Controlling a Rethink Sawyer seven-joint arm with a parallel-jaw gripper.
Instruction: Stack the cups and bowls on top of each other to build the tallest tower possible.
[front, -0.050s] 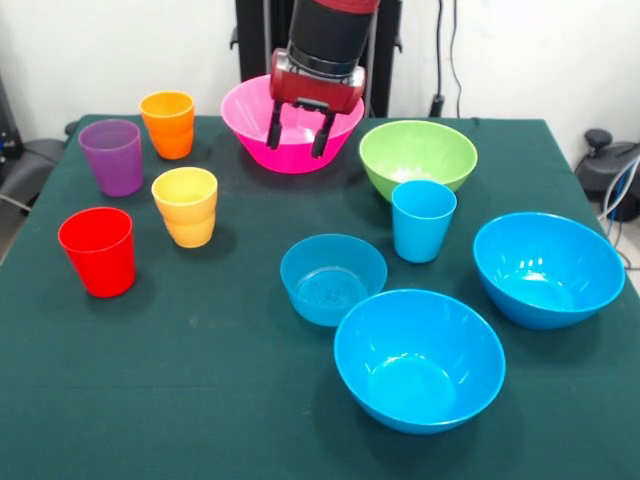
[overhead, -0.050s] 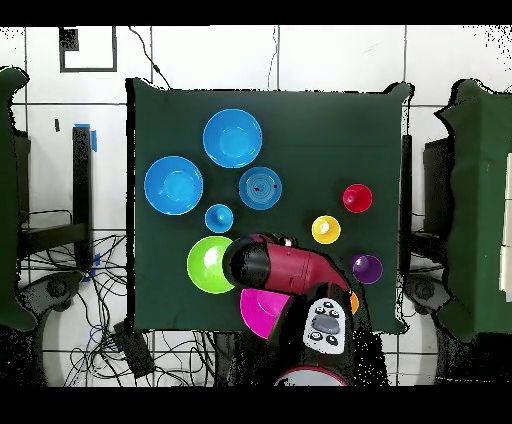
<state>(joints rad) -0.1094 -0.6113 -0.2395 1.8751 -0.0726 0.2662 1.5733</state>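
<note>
Items on the green surface (front, -0.050s: 200, 400), left to right in the front view, all upright, apparently empty and standing apart with nothing stacked: red cup (front, -0.050s: 98, 250); purple cup (front, -0.050s: 112, 156); orange cup (front, -0.050s: 168, 123); yellow-orange cup (front, -0.050s: 186, 205); large pink bowl (front, -0.050s: 250, 115) at the far edge, with the pincer (front, -0.050s: 298, 132) hanging in front of it, fingers spread and gripping nothing; small shallow blue bowl (front, -0.050s: 332, 278); large blue bowl (front, -0.050s: 418, 358) nearest the camera; green bowl (front, -0.050s: 418, 157); light blue cup (front, -0.050s: 422, 220) just before the green bowl; second large blue bowl (front, -0.050s: 547, 268). The overhead view shows the red arm (overhead, -0.050s: 285, 270) reaching across the pink bowl.
</note>
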